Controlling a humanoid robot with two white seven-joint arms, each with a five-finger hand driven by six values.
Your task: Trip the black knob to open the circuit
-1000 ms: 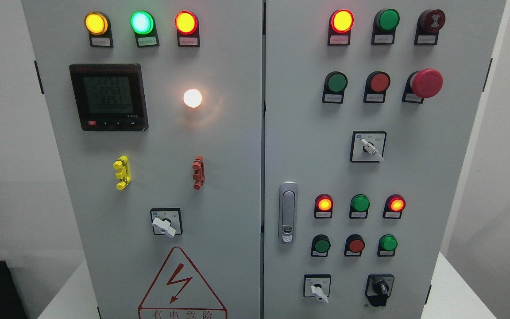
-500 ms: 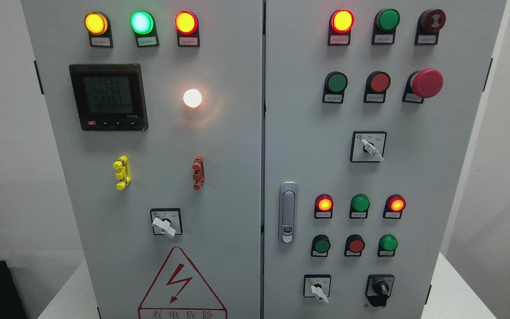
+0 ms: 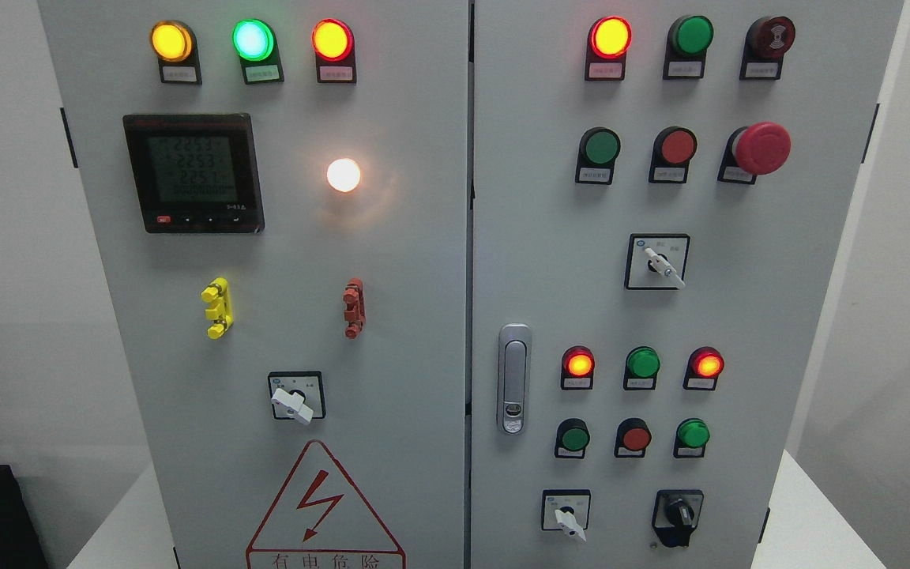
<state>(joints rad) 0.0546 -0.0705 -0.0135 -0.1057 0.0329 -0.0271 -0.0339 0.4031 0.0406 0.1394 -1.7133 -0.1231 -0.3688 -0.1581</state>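
- The black knob (image 3: 678, 515) sits low on the right door of the grey cabinet (image 3: 423, 316), down at about 5 o'clock in the head view.
- It is just to the right, at 3 o'clock, of a small white switch (image 3: 566, 518), and below, at 6 o'clock, from a green button (image 3: 693, 433).
- I think the knob is hard plastic and stiff. It likely turns with a click and does not bend or break easily.
- It looks smooth, so fingers could slip on it.
- The best place to hold it is the raised bar in the middle of the knob. Pinch the bar on both sides and twist.
- The bar points almost straight up, near 12 o'clock.
- I cannot see any robot hand. Neither the left hand nor the right hand is in the picture, so I cannot tell if they are open or closed.
- Nothing touches the knob, so the job looks not started.
- Compared with the earlier pictures, nothing has moved. The same lamps glow, such as the white lamp (image 3: 344, 175) on the left door, and the switches point the same way.
- Only the tiny numbers on the meter (image 3: 193, 173) may flicker, but they are too blurry to read.
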